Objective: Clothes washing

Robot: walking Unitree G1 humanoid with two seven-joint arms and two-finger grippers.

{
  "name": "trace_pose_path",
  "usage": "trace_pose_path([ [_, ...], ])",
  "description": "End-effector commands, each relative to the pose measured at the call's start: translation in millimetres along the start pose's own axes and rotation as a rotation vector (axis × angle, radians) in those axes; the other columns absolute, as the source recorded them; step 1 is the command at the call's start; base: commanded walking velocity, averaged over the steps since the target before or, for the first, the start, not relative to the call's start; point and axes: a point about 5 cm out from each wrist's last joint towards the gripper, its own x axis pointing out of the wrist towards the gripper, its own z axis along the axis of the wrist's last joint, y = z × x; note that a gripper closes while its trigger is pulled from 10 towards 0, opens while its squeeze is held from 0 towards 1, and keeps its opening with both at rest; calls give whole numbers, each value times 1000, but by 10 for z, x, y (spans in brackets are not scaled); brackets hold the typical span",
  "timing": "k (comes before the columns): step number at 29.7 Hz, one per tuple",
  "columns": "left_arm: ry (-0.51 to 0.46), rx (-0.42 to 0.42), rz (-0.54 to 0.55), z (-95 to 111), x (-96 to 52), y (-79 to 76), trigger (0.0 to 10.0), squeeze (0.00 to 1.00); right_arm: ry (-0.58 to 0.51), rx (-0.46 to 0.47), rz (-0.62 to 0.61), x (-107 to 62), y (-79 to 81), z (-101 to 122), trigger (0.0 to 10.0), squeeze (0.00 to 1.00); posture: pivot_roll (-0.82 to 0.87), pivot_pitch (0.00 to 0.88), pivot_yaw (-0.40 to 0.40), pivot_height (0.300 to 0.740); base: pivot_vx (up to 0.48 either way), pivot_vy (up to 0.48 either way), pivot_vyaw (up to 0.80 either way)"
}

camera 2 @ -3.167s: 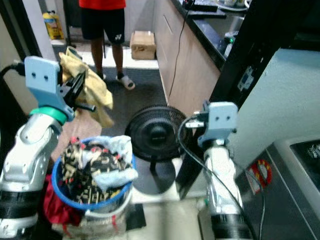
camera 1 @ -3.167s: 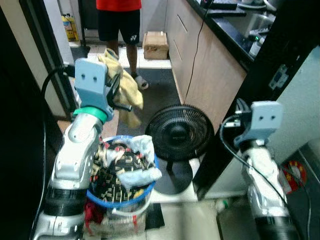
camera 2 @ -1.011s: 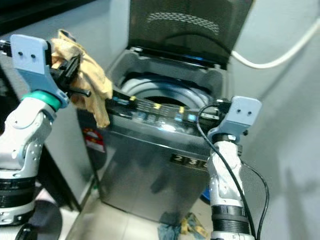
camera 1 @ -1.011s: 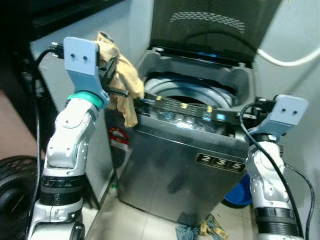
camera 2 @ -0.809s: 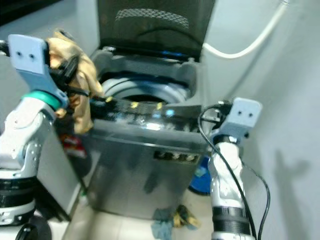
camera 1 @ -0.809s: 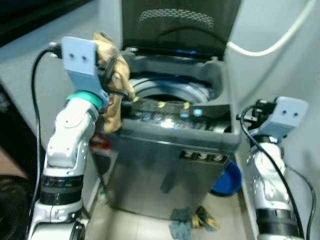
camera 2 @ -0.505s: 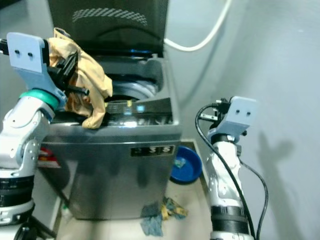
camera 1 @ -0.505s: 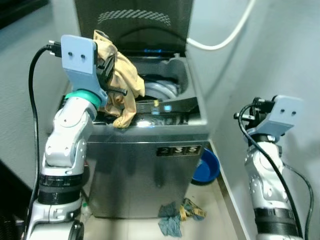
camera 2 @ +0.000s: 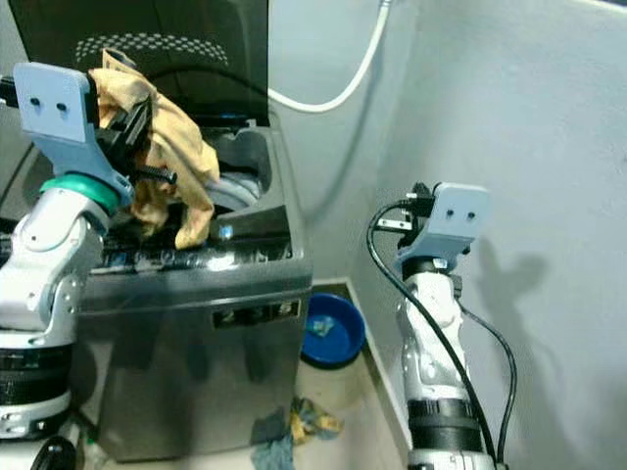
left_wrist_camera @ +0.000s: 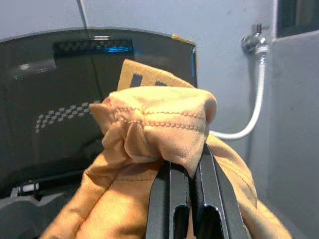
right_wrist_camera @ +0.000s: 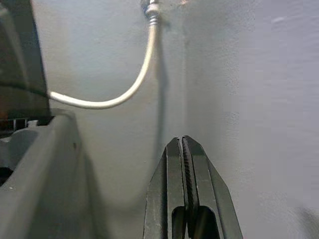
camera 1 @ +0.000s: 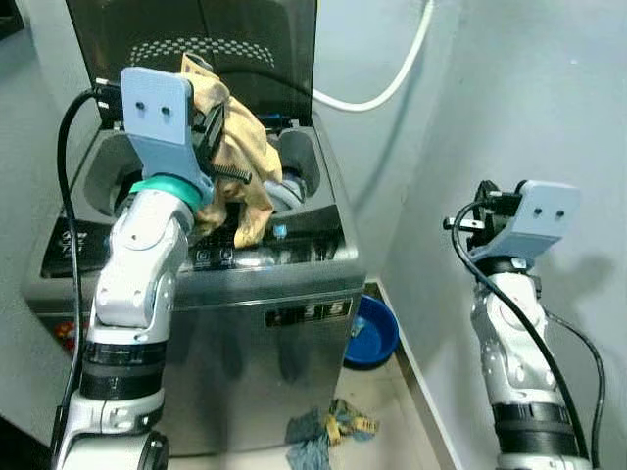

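The left gripper [camera 1: 217, 147] clamps a bunched yellow garment [camera 1: 240, 162] above the open top-load washing machine [camera 1: 235, 259], its hem hanging down. The right gripper [right_wrist_camera: 184, 164] hangs pressed together near the wall.

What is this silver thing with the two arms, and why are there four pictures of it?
It is a robot that helps at home, and here it is doing laundry. Two pictures come from cameras in its head, like eyes looking down at its own arms. The other two come from little cameras on its wrists, looking along its black fingers.

Its left gripper is pinching a yellow cloth and holding it above the open washing machine, whose dark lid stands up at the back. Its right gripper is shut with nothing in it, raised beside the wall. A white hose runs along that wall. On the floor sit a blue bowl and a few rags.
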Motion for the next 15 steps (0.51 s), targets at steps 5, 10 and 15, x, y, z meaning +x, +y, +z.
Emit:
trace_pose_path([
  [5, -15, 29, 11, 17, -8, 17, 10000, 0, 0, 14, 46, -21, 85, -15, 10000, 0, 92, 0, 25, 740, 262, 0, 0],
  [10, -24, 33, -6, 15, -22, -33, 10000, 0, 7, 10, 50, -36, 88, -35, 10000, 0, 90, 0, 26, 740, 0, 0, 0],
  [15, -27, 25, -7, 20, -13, -41, 10000, 0, 9, 11, 51, -38, 91, -42, 10000, 0, 93, 0, 27, 740, 0, 0, 0],
])
